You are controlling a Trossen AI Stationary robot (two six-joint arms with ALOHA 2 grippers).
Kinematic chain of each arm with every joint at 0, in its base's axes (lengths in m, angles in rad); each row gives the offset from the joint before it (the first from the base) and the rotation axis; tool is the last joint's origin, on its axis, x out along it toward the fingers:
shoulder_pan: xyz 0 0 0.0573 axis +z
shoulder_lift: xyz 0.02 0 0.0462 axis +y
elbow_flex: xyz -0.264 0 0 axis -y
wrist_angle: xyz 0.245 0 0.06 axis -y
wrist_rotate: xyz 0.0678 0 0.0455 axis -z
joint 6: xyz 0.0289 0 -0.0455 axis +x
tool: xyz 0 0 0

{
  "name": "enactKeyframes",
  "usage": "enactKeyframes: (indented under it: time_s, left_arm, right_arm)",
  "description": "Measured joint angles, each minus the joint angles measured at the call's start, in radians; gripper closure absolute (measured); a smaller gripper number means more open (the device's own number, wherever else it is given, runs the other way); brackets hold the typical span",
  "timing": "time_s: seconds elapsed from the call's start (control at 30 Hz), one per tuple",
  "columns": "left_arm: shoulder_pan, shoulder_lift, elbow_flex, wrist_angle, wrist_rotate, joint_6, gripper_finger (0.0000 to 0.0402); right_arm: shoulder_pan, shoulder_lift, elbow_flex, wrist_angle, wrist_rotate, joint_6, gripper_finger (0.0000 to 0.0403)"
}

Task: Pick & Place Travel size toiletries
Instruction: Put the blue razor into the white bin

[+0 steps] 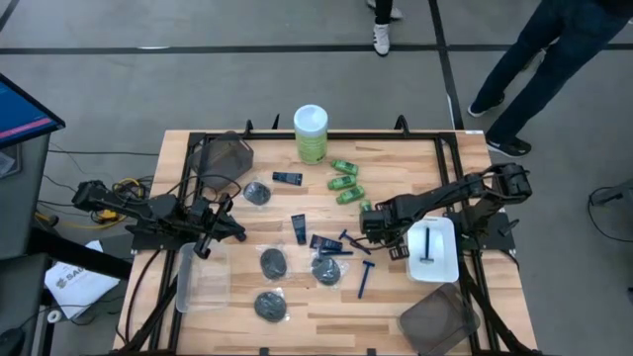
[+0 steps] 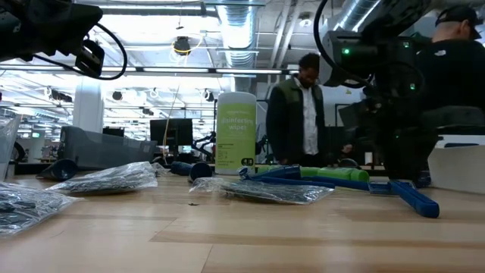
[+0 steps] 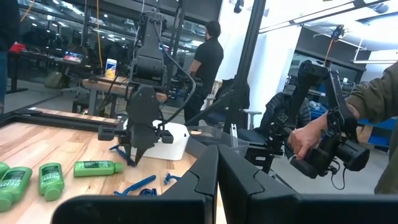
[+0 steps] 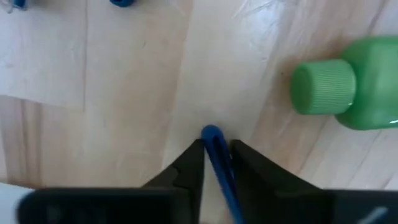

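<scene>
My right gripper points down at the table's right middle, shut on a thin blue razor. Four green bottles lie just beyond it; one of them shows close by in the right wrist view. More blue razors, navy tubes and black discs lie flat on the wood in the middle. Over the table's left side my left gripper is shut with nothing in it. My right gripper pinches the razor's thin blue handle between its two fingers, close to the handle's rounded end. The fingers come from above, pointing down, and lie across the handle. Whether the razor is off the wood I cannot tell.
A white tray holding one razor stands right of my right gripper. A tall green canister stands at the far edge, dark bins at far left and near right, a clear tray at near left. People stand beyond the table.
</scene>
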Motion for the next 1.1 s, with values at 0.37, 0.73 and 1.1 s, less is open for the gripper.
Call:
enactKeyframes:
  time_s: [0.37,0.73,1.1]
  left_arm:
    - [0.0,0.0,0.0,0.001,0.0,0.0,0.0399]
    - [0.0,0.0,0.0,0.001,0.0,0.0,0.0399]
    - [0.0,0.0,0.0,0.002,0.0,0.0,0.0399]
  right_arm:
    - [-0.044,0.0,0.0,0.003,0.004,-0.035,0.0382]
    - [-0.126,0.013,0.109,0.022,0.233,-0.102,0.0385]
    - [-0.208,-0.049,0.319,-0.239,0.22,0.044,0.0382]
